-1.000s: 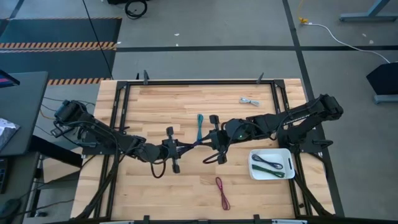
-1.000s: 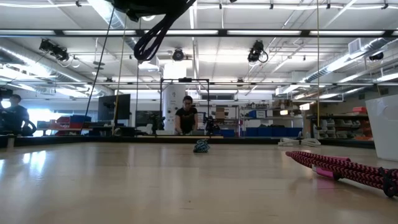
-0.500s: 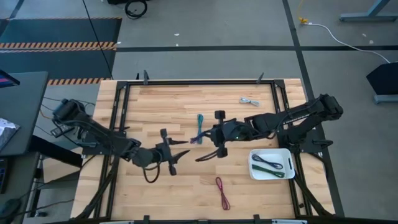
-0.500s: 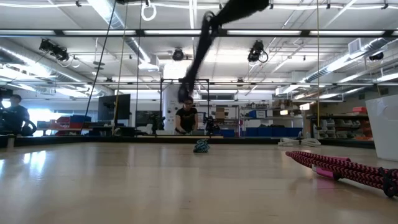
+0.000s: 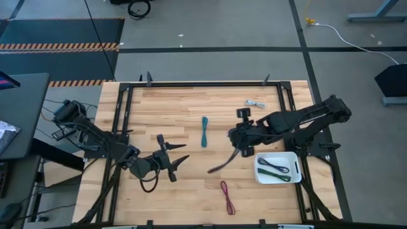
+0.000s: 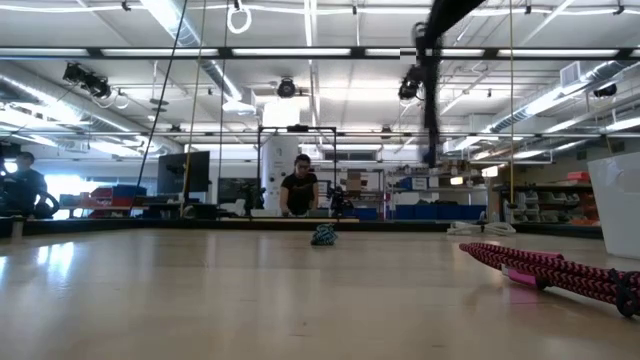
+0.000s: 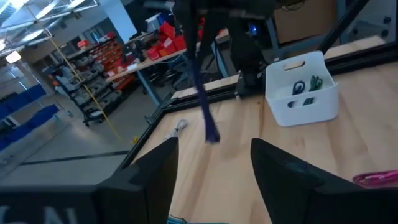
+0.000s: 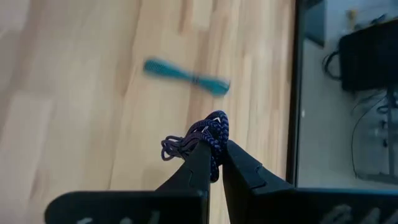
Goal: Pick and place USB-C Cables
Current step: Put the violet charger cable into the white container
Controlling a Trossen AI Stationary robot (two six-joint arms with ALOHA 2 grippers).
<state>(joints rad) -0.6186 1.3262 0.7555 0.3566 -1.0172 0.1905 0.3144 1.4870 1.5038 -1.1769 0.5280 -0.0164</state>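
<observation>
Pulling my left gripper back toward table's left side, jaws wide, empty — blue cable handed over. My right gripper clamps it now, dangling left of white bin, which holds two cables already. Handover done — drop into bin looks next. Teal cable lies far left of bin, maroon cable left and nearer front edge, grey cable toward back edge. No readable writing, no brands.

no readable text, labels or signs
</observation>
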